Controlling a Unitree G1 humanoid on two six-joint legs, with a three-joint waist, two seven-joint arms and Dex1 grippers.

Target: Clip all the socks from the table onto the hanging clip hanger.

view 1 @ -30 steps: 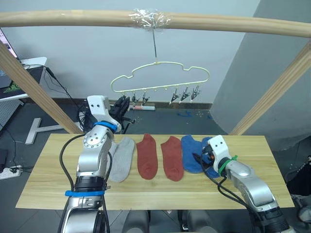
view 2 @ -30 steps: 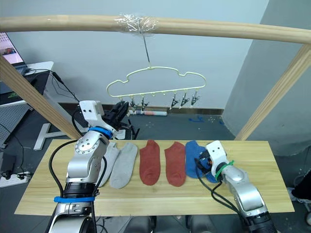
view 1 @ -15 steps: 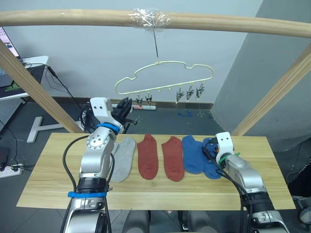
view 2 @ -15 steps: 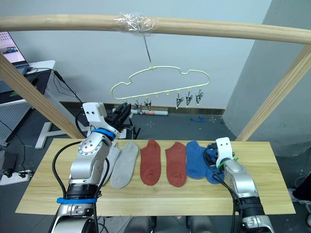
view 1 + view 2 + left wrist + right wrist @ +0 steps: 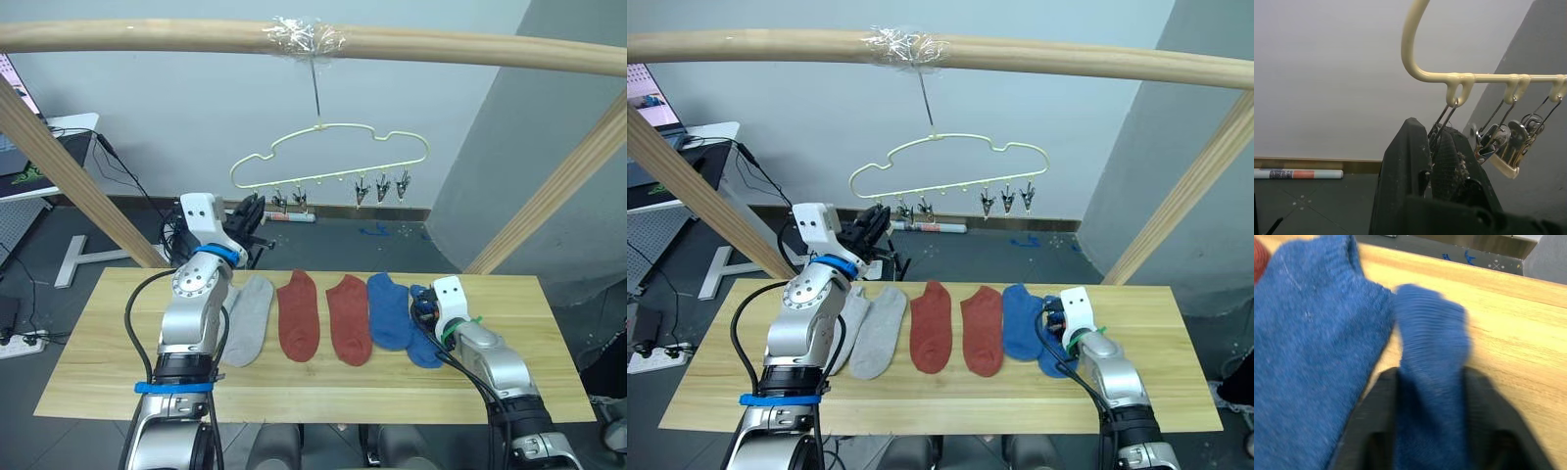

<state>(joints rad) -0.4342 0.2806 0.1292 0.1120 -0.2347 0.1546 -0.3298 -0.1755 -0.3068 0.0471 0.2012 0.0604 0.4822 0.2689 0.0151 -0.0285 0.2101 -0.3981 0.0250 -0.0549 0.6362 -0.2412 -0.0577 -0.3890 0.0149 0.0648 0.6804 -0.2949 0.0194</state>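
Note:
A row of socks lies on the wooden table (image 5: 98, 362): grey ones (image 5: 247, 318) at the left, two rust red (image 5: 297, 313) (image 5: 348, 318), then two blue (image 5: 389, 308). My right gripper (image 5: 1430, 377) is closing on the cuff of the rightmost blue sock (image 5: 423, 338), which still rests on the table. Above, the pale yellow-green clip hanger (image 5: 328, 157) hangs from the bar. My left gripper (image 5: 1430, 134) is raised to its leftmost metal clip (image 5: 1447, 115) and is shut on it. The other clips (image 5: 382, 186) hang bare.
A thick wooden bar frame (image 5: 147, 37) spans overhead, with slanted posts (image 5: 59, 166) at both sides of the table. A white desk (image 5: 59, 127) stands at the far left, with cables on the floor behind the table.
My right gripper has partly closed from wide open around the blue sock's cuff. The hanger has swung slightly to the right. The left gripper has stayed on its clip.

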